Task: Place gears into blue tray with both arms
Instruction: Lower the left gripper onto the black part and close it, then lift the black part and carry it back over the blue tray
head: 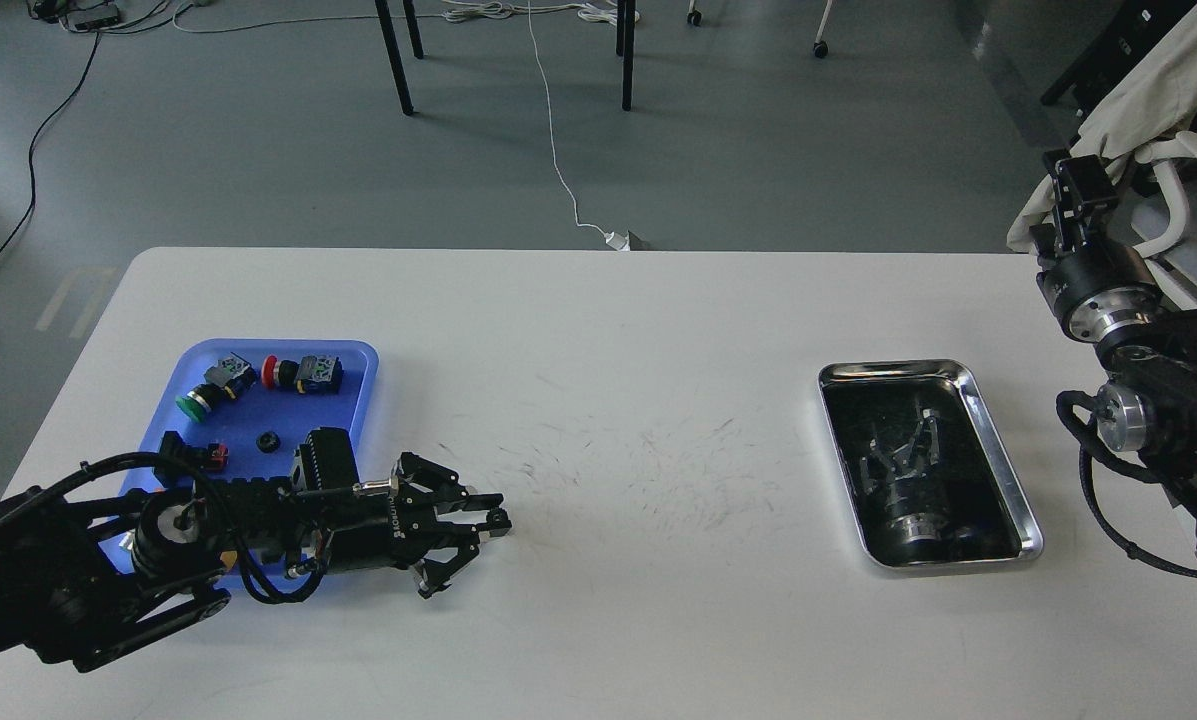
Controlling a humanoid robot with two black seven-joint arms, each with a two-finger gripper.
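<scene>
White desk (658, 330) underneath, left gripper (493, 522) low, fingers (480, 503) pinched on a tiny black gear (499, 518) beside blue tray (358, 352) holding another gear (268, 439); right gripper's state unclear.

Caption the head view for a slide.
Left gripper closes on a gear beside the blue tray; one gear lies inside.

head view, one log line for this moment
left hand: shut on gear | table | right hand: idle | blue tray: one gear
</scene>
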